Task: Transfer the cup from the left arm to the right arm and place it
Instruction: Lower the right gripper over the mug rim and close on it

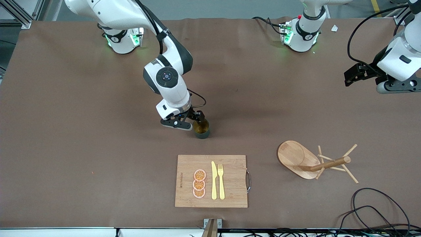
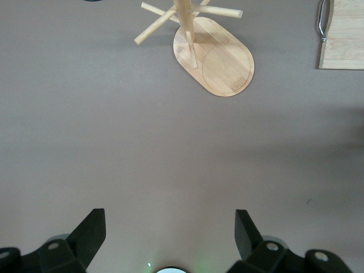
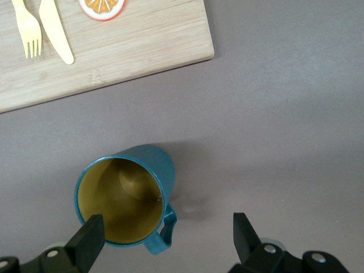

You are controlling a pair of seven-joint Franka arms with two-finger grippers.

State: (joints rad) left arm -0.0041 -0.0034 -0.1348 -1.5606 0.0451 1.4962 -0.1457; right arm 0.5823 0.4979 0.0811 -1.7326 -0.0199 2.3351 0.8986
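The teal-green cup (image 1: 201, 129) with a yellow inside stands upright on the brown table, farther from the front camera than the cutting board. My right gripper (image 1: 196, 118) is open, low over the cup. In the right wrist view the cup (image 3: 122, 199) shows under one finger, and its handle lies between the fingers of the right gripper (image 3: 168, 224) without being pinched. My left gripper (image 1: 348, 79) is open and empty, up over the bare table at the left arm's end. The left wrist view shows the left gripper (image 2: 169, 227) over bare table.
A wooden cutting board (image 1: 230, 194) holds three orange slices (image 1: 199, 183), a yellow knife (image 1: 214, 181) and a fork (image 1: 221, 181). A wooden peg rack (image 1: 309, 159) stands upright on the table toward the left arm's end. Black cables (image 1: 378, 210) lie at the front corner.
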